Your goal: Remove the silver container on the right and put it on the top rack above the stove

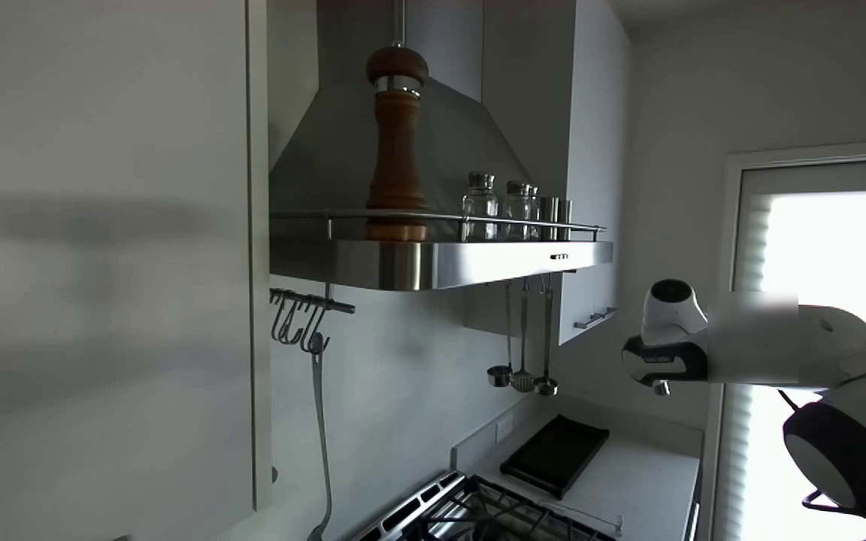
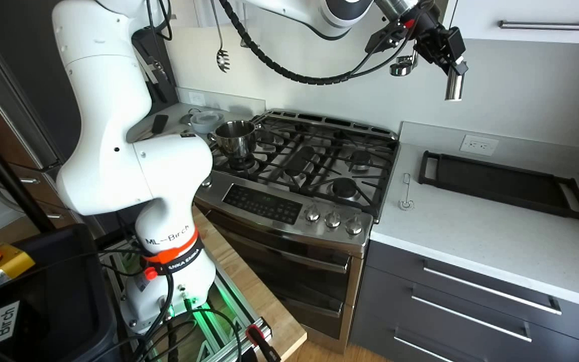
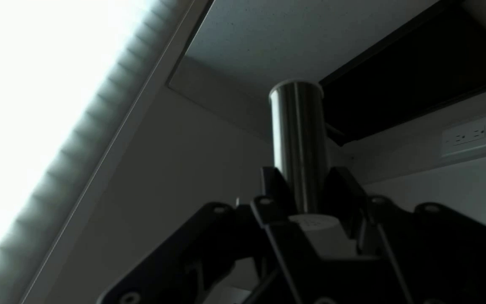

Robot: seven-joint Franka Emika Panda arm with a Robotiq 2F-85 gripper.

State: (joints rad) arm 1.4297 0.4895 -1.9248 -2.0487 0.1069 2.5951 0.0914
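1. In an exterior view, the rack (image 1: 444,217) runs across the front of the hood (image 1: 463,135), well above the desk (image 1: 643,481); the mill (image 1: 397,150), the jars (image 1: 480,210) and, toward the far end, two canisters (image 1: 549,214) stand along it.
2. Here the arm (image 1: 831,338) shows above the desk's far front corner; from this angle I cannot tell what its grip is doing.
3. In an exterior view, the end effector (image 2: 456,66) grasps the container (image 2: 454,87) near its upper end. The container hangs almost upright, slightly tilted, apart from the desk and higher than its back edge.
4. The tray (image 2: 505,184) lies along the desk's back edge, reaching toward the right edge; the whisk (image 2: 406,204) lies near the left edge.
5. The stove (image 2: 299,161) stands just beside that left edge, with the pot (image 2: 235,138) on its left side.
6. In the wrist view, the fingers (image 3: 345,188) hold the container from both sides. Its free end points toward the desk, and the dark tray shows just beside that end.
7. The outlet (image 3: 473,137) shows on the wall at the desk's back edge.
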